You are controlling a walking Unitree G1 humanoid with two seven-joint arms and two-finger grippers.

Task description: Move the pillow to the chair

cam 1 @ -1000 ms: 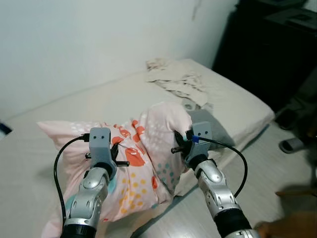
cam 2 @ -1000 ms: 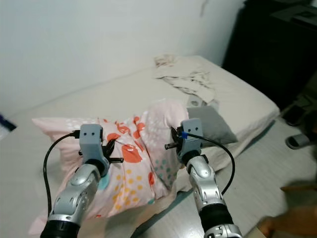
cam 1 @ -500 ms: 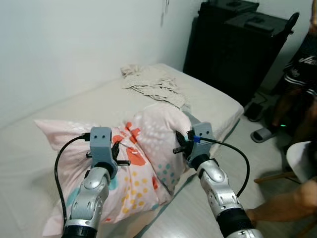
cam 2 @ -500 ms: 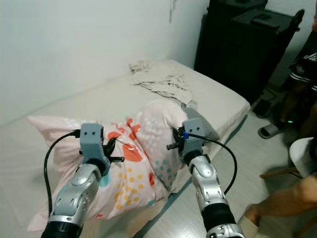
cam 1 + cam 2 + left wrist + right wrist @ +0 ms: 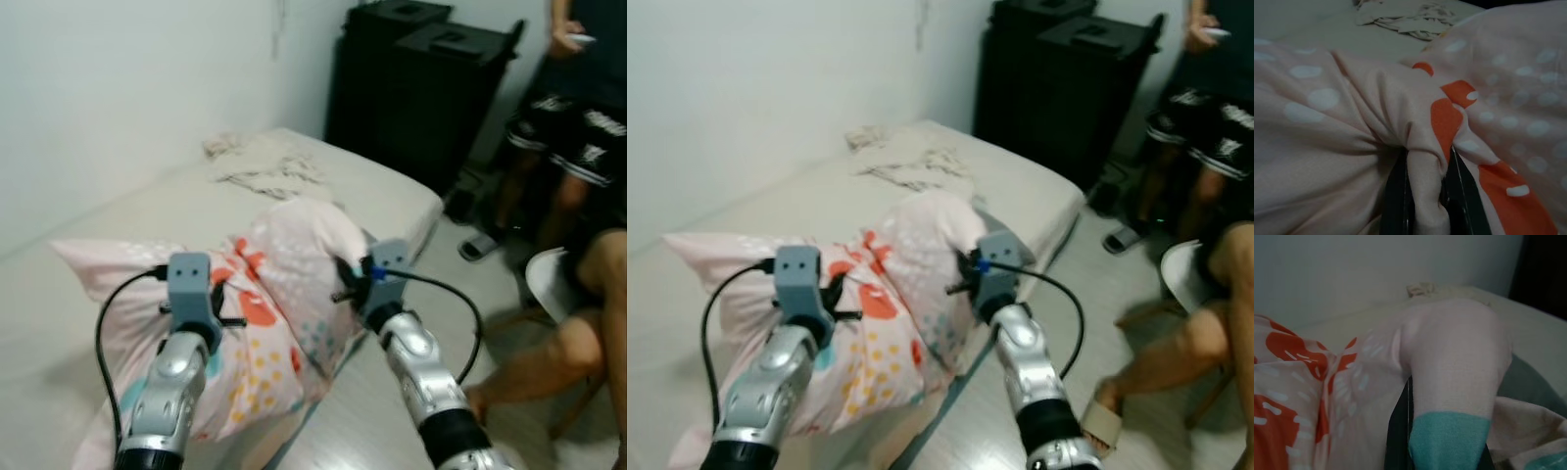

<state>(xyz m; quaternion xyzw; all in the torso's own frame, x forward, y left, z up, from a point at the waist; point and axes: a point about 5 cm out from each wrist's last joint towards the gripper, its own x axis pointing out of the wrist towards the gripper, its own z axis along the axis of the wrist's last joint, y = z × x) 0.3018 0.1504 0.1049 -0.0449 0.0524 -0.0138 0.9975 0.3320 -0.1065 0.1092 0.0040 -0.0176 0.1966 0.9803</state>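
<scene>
beside the bed [image 5: 127,211], left claw [image 5: 1422,196] and right claw [image 5: 1415,431] each pinch the pillow [image 5: 284,294]; carrying to the chair [image 5: 554,289] remains.

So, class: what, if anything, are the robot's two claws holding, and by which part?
Both hold the pink pillow with orange and teal patches: the left claw pinches a bunched fold of its fabric, and the right claw pinches a fold by a teal patch.

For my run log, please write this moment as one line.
left end effector: shut on pillow | right end effector: shut on pillow | pillow: over bed edge | chair: right
</scene>
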